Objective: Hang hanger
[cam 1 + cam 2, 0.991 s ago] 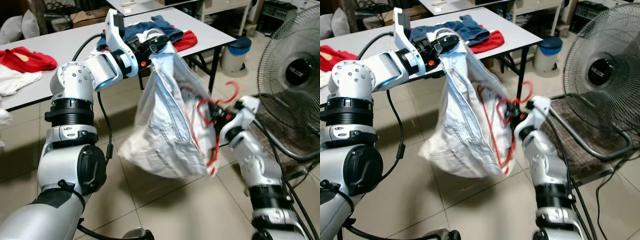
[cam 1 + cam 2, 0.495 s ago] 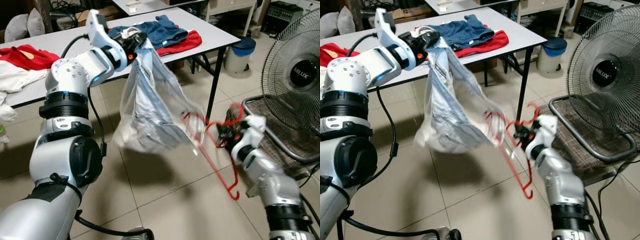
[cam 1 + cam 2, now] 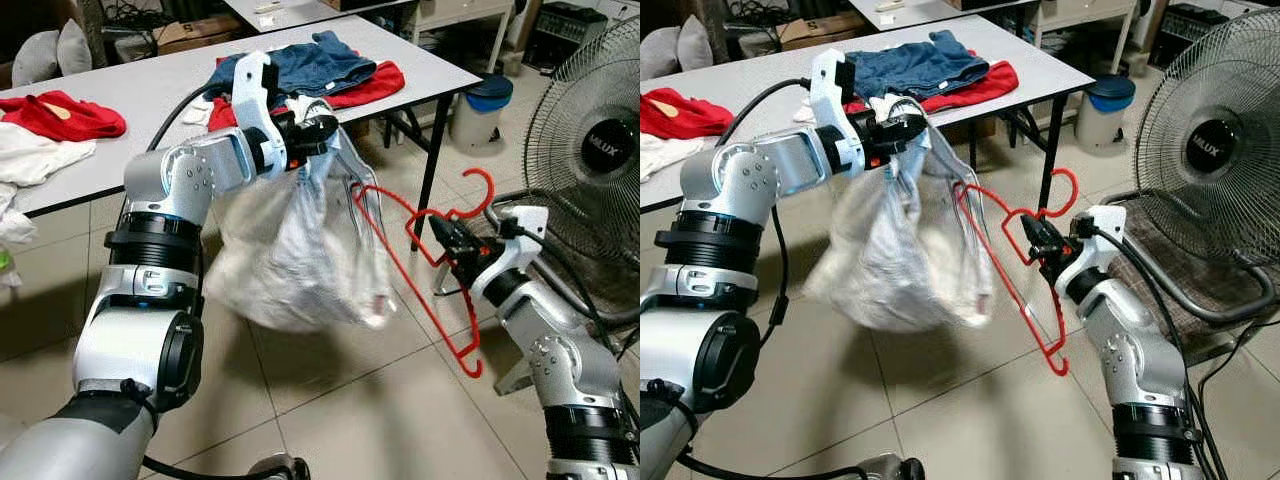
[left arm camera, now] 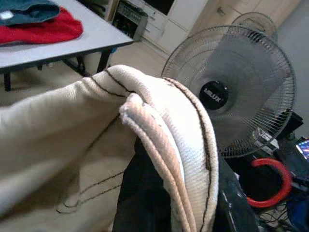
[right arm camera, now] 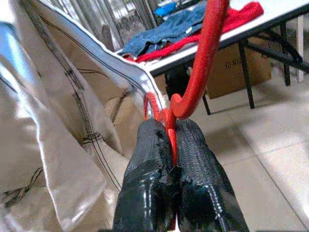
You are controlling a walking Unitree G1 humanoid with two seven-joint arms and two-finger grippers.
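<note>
In the left eye view, the left gripper (image 3: 318, 128) is raised in front of the counter (image 3: 150, 85), its fingers clamped on the top edge of a pale garment (image 3: 290, 250) that hangs below it in a bunched bundle over the tiled floor (image 3: 330, 400). To the garment's right, the right gripper (image 3: 447, 243) pinches the red hanger (image 3: 420, 260) at the base of its hook; the hook rises above the fingers, one shoulder reaches into the garment's upper folds, and the other slants down toward the floor. A standing fan (image 3: 590, 150) is on the far side of the right gripper from the garment. On the counter behind the garment lie blue jeans (image 3: 320, 60) over a red cloth (image 3: 370, 82), with another red cloth (image 3: 70, 115) further along. In the left wrist view, a thick seamed fold of the garment (image 4: 159, 140) drapes over the dark fingers (image 4: 140, 203), which grip it. In the right wrist view, the two black fingers (image 5: 193, 159) are pressed together around the red hanger's neck (image 5: 203, 63), with the garment (image 5: 63, 135) close beside them.
</note>
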